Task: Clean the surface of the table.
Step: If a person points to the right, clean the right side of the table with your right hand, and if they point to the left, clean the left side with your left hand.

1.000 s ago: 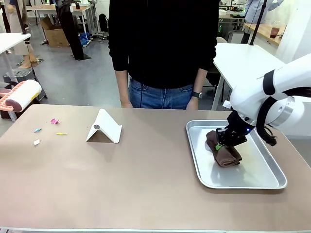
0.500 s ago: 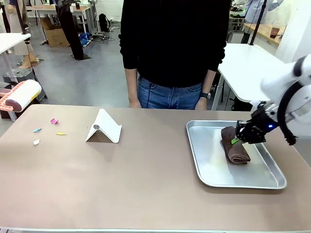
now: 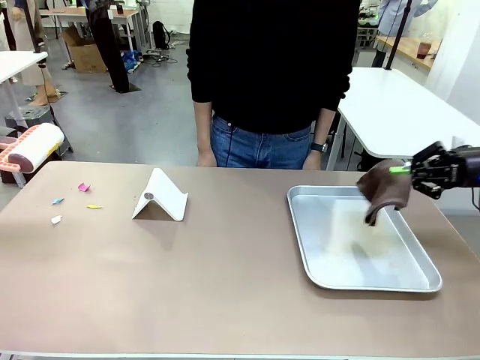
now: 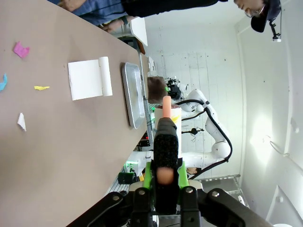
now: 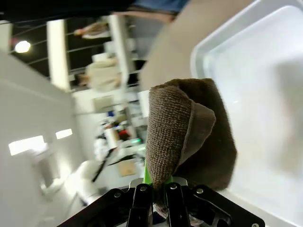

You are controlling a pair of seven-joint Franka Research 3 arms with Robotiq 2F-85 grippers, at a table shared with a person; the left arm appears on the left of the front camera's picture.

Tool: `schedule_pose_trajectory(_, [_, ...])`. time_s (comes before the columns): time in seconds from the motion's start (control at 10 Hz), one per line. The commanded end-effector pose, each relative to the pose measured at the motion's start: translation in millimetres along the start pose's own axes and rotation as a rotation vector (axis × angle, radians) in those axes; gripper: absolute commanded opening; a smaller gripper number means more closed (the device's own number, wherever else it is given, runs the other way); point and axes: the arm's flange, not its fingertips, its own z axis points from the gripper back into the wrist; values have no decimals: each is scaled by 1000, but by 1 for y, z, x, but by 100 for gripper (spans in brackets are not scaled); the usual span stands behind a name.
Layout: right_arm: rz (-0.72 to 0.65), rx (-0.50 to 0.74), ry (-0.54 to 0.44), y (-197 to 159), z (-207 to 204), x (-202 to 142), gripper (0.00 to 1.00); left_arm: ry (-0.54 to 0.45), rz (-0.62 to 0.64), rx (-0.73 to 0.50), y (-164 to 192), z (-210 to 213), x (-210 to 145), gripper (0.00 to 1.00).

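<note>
The taupe-brown table [image 3: 225, 285] carries small paper scraps [image 3: 84, 187] near its left end, also seen in the left wrist view as scraps [image 4: 21, 49]. My right gripper [image 3: 409, 171] is shut on a brown cloth [image 3: 382, 191], which hangs in the air over the far right edge of the metal tray [image 3: 300, 225]. In the right wrist view the cloth [image 5: 184, 137] rises folded from between the fingers of the right gripper [image 5: 158, 187], above the tray [image 5: 265, 56]. My left gripper [image 4: 164, 175] hovers off the table's end, shut on the black handle of a pink-and-white roller.
A white folded stand [image 3: 161, 196] sits left of the table's middle. A person in black stands at the far edge, hands [image 3: 204, 159] at the sides. The pink-and-white roller [image 3: 30, 148] is held in the air by my left gripper beyond the far left corner. White tables [image 3: 382, 97] stand behind at right.
My right gripper has lifted the brown cloth out of the tray and carried it up and to the right. The tray now holds nothing.
</note>
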Motion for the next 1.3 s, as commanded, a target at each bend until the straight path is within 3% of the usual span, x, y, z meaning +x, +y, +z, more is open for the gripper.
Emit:
schedule_pose_trajectory(0.0, [31,203,71,-11,24,-1,0,11,-16,-12,-3,1,-2,0])
schedule_pose_trajectory(0.2, [47,394,177,-9,60,-7,0,11,-16,-12,-3,1,-2,0])
schedule_pose_trajectory(0.4, [20,462,210,-14,97,-9,0,11,-16,-12,-3,1,-2,0])
schedule_pose_trajectory(0.8, [41,432,104,-24,152,-33,0,11,-16,-12,-3,1,-2,0])
schedule_pose_trajectory(1.1, [56,367,69,-21,139,-34,0,11,-16,-12,-3,1,-2,0])
schedule_pose_trajectory(1.2, [6,419,89,-28,158,-30,0,11,-16,-12,-3,1,-2,0])
